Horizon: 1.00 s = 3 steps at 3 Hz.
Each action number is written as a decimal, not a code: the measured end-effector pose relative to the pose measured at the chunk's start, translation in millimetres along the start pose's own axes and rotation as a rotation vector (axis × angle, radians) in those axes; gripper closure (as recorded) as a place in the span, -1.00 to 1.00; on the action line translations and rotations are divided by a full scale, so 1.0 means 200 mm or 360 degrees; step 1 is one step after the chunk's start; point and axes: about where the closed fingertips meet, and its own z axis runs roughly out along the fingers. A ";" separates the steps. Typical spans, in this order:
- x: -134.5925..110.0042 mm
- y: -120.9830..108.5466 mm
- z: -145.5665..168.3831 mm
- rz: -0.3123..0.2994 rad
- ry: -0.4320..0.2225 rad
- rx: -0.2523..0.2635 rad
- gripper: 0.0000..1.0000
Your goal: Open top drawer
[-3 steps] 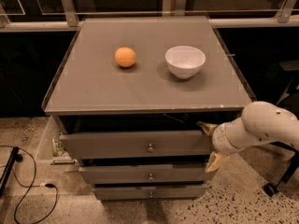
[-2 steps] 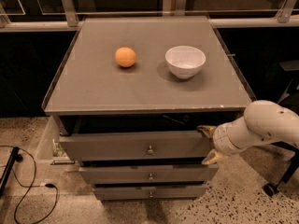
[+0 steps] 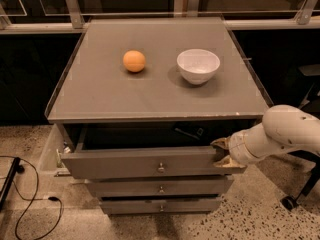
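Note:
The top drawer (image 3: 125,163) is the widest grey front, with a small round metal knob (image 3: 161,167) at its centre. It stands pulled out a little from the cabinet, with a dark gap behind its upper edge. My gripper (image 3: 221,153), on a white arm coming in from the right, is at the drawer front's right end, against its top corner. The drawer's inside is dark and mostly hidden.
An orange (image 3: 134,61) and a white bowl (image 3: 198,65) sit on the grey cabinet top (image 3: 150,96). Two shorter drawer fronts (image 3: 161,188) are below. A black cable (image 3: 30,204) lies on the floor at left, and a chair caster (image 3: 289,202) is at right.
My gripper has stayed at the right end of the top drawer front. The drawer front has come slightly further out.

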 end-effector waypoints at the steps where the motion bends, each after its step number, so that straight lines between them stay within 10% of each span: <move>1: 0.00 0.00 0.00 0.0000 0.0000 0.0000 0.72; 3: 0.02 0.00 -0.01 0.0003 -0.0031 -0.0022 -0.21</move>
